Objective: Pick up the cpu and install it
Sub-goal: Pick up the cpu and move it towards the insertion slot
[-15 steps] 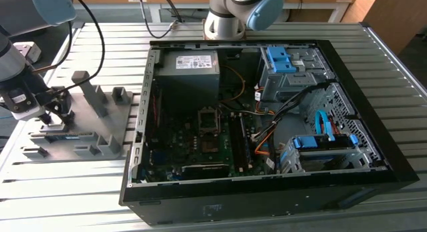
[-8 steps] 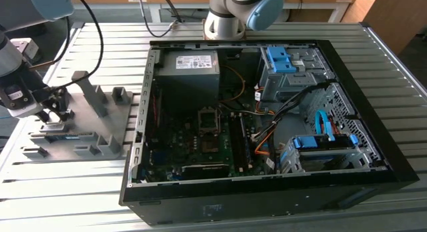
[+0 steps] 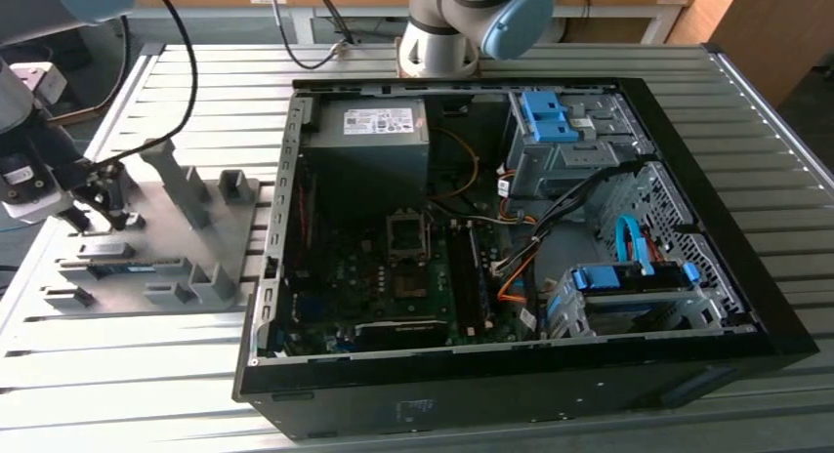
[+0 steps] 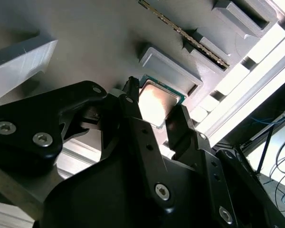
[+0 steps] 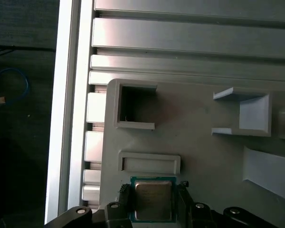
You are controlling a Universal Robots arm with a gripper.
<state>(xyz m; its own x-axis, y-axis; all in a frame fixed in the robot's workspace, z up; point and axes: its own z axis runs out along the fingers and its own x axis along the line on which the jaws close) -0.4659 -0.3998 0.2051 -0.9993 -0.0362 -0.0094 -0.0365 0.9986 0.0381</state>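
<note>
Even, soft light over the exterior view: we see the table [image 3: 769, 228] slats shining pale while the inside of the computer case [image 3: 521, 394] sinks into shadow. In the second wrist view, glare washes the cpu [image 4: 156, 105] top to a warm white, the slats behind burn out, and the gripper [image 4: 155, 103] goes near-black. In the first wrist view we get a duller sheen on the cpu and a dark floor [image 5: 19, 95].

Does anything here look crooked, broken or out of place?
Nothing stands out. The cpu sits flat and square between the gripper's fingers, right at its grey holder. The computer case lies open on the table.
</note>
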